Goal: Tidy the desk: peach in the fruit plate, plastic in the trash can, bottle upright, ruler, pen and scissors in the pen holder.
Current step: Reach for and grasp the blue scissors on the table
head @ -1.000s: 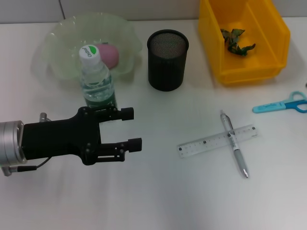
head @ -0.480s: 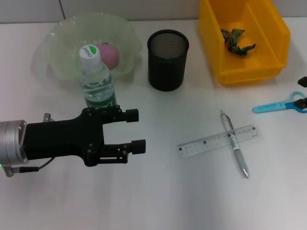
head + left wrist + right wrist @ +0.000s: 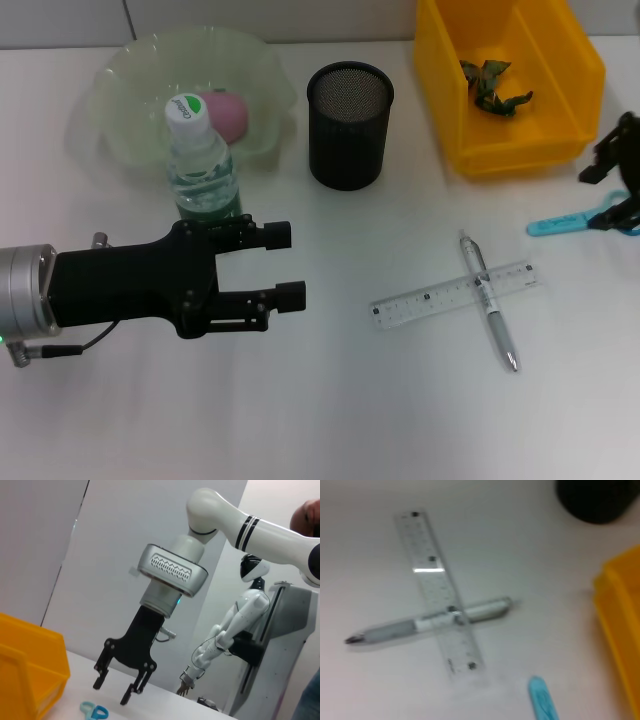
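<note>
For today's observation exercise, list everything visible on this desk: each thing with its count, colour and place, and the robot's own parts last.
Fruit plate: one, pale green, far left.
Peach: one, pink, in the plate.
Bottle: one, clear, upright before the plate.
Pen holder: one, black mesh, centre back.
Bin: one, yellow, far right.
Plastic: one, green, inside bin.
Scissors: one, blue, right edge.
Ruler: one, clear, crossing the pen.
Pen: one, silver.
Left hand: open, near bottle.
Right hand: open, over scissors.

Left gripper open, hovering at 5 o'clock of the upright bottle; peach in plate. Right gripper open over scissors at 3 o'clock edge. Ruler crosses over pen, 5 o'clock of holder; plastic in bin.
</note>
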Action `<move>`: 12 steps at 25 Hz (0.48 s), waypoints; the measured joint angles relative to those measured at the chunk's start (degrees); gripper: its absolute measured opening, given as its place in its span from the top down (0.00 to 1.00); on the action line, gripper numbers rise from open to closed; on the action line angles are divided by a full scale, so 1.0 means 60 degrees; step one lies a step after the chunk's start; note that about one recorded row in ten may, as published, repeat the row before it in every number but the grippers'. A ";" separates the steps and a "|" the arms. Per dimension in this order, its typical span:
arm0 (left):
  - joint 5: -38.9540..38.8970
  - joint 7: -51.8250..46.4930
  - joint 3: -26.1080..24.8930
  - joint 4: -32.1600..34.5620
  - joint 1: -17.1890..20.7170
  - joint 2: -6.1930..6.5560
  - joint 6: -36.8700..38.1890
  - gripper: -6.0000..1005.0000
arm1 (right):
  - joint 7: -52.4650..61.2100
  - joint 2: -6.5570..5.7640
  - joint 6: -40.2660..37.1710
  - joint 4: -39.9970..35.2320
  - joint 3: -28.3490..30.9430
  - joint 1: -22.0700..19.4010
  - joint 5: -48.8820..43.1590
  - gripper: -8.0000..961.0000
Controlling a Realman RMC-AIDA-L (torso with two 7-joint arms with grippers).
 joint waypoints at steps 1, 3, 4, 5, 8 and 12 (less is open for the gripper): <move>0.0000 0.0000 0.0000 0.0000 0.0000 0.0000 0.0000 0.22 | -0.0088 0.0100 0.0173 0.0195 -0.0245 0.0093 -0.0007 0.35; -0.0032 -0.0011 -0.0121 -0.0062 0.0001 -0.0062 -0.0050 0.22 | -0.0098 0.0166 0.0276 0.0273 -0.0434 0.0115 -0.0011 0.34; -0.0029 -0.0017 -0.0198 -0.0064 0.0004 -0.0097 -0.0057 0.22 | -0.0096 0.0234 0.0377 0.0366 -0.0674 0.0143 -0.0018 0.34; -0.0019 -0.0028 -0.0273 -0.0068 0.0011 -0.0133 -0.0061 0.22 | -0.0096 0.0294 0.0472 0.0457 -0.0850 0.0173 -0.0027 0.34; -0.0005 -0.0082 -0.0384 -0.0071 0.0055 -0.0208 -0.0071 0.22 | -0.0236 0.0422 0.0877 0.0634 -0.1150 0.0211 -0.0080 0.33; -0.0006 -0.0106 -0.0486 -0.0072 0.0118 -0.0260 -0.0082 0.22 | -0.0701 0.0506 0.1347 0.0742 -0.1266 0.0148 -0.0116 0.29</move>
